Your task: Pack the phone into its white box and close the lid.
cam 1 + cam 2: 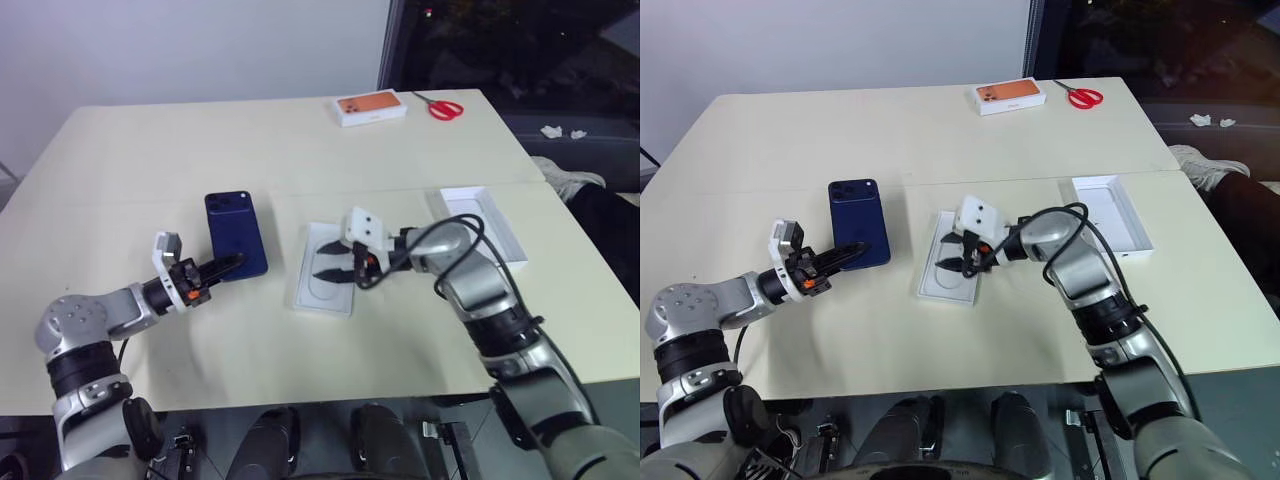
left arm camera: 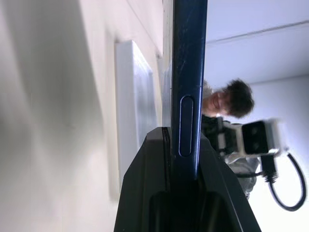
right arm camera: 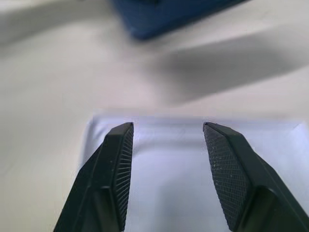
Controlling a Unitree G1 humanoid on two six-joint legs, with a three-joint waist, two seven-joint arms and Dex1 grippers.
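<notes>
Left claw (image 1: 228, 266) clenched on the near end of the phone (image 1: 236, 232), which extends toward 12 o'clock from it, above the table (image 1: 150, 160). Right claw (image 1: 329, 261), fingers (image 3: 117, 164) parted and empty, hovers over the white box (image 1: 322, 290); the phone lies at 9 o'clock of it, the lid (image 1: 480, 222) at 3 o'clock.

I list from the right eye view: a cream tabletop (image 1: 940, 130). The phone (image 1: 858, 223), dark blue, camera cluster toward the far edge, gripped at its near end by my left hand (image 1: 845, 256), left of centre. A flat white box part (image 1: 948, 270) lies at centre, my right hand (image 1: 958, 252) over it, its fingers (image 1: 950, 266) apart and empty. Another shallow white box part (image 1: 1113, 226) sits near the right edge. An orange-topped box (image 1: 1009, 96) and red scissors (image 1: 1080, 96) rest by the far right corner.
</notes>
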